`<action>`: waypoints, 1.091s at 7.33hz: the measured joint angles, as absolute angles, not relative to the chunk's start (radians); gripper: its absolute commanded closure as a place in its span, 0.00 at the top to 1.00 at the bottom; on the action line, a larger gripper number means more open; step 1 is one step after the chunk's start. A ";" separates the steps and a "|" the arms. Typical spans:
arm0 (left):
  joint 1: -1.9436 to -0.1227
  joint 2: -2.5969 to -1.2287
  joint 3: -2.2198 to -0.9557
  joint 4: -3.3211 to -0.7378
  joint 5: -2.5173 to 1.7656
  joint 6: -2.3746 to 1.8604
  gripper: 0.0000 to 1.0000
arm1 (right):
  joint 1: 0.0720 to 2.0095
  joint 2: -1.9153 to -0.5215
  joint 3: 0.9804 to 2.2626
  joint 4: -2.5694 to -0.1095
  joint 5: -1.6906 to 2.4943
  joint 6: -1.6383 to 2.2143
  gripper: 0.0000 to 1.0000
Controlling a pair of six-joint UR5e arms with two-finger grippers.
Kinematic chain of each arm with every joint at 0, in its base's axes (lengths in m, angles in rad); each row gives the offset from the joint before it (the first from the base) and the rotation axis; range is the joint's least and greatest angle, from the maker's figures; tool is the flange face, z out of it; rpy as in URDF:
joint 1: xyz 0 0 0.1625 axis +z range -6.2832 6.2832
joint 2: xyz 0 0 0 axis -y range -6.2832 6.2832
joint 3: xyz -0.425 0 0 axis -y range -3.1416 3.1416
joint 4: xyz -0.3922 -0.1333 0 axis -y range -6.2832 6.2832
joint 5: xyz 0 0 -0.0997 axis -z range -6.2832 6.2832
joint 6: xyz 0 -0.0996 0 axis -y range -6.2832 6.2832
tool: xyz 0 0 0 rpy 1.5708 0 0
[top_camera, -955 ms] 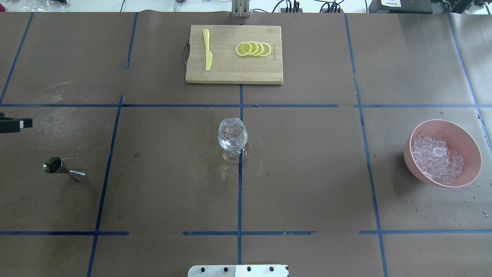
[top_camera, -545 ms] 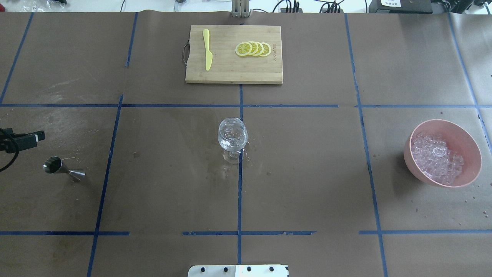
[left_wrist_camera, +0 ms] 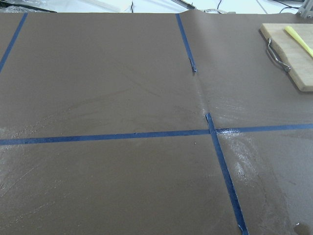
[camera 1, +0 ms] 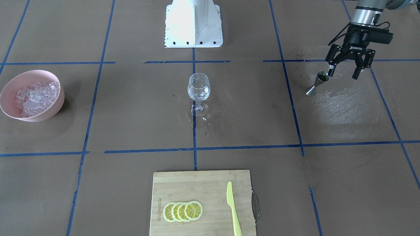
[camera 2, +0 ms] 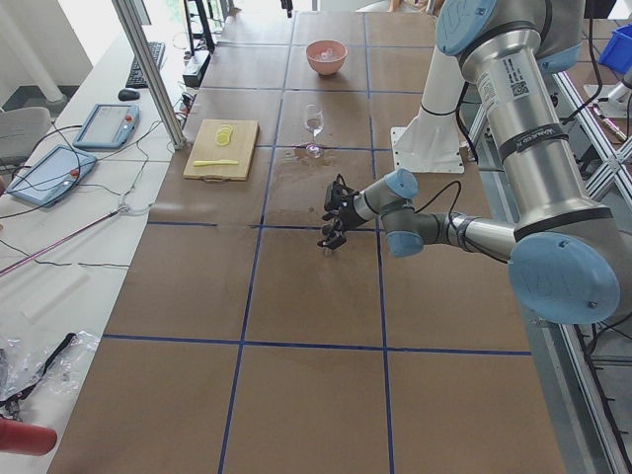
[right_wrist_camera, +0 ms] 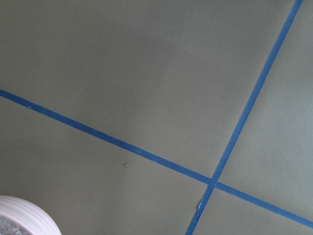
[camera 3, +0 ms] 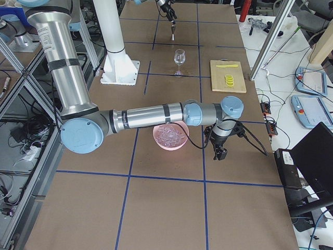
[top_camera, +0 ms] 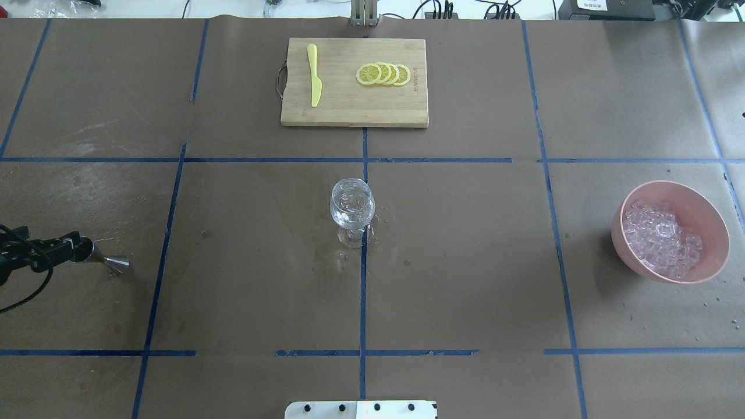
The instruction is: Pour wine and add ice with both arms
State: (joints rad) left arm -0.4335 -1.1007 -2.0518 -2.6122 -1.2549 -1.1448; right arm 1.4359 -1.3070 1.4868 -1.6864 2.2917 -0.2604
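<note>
In the front-facing view, the left gripper is held over the table's left end with its fingers spread wide and nothing between them. 1 finger is just beside the rim of the steel jigger, which stands upright. A wine glass stands at the table's middle with clear contents in its bowl; whether these are wine or cubes cannot be told. The ice is heaped in a pink bowl at the right end. On the far side, 4 lemon slices and a yellow knife lie on a cutting board.

In the overhead view, the jigger's cup is covered by the left gripper; only its lower cone is seen.

In the left side view, the left gripper is seen low over the table.

In the right side view, the right gripper hangs near the pink bowl; whether its fingers are apart cannot be told.

In the left wrist view, blue tape and a corner of the cutting board are seen.

In the right wrist view, the bowl's rim is seen at 1 corner.
</note>
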 measured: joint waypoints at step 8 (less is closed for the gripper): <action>-0.309 -1.010 -2.031 -2.788 -1.460 -1.213 0.98 | 1.436 -1.337 1.525 -1.687 2.292 -0.259 1.00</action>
State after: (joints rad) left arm -0.3090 -1.0099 -2.0314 -2.7884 -1.4605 -1.2135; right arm 1.4358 -1.3368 1.5247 -1.6869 2.2918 -0.2594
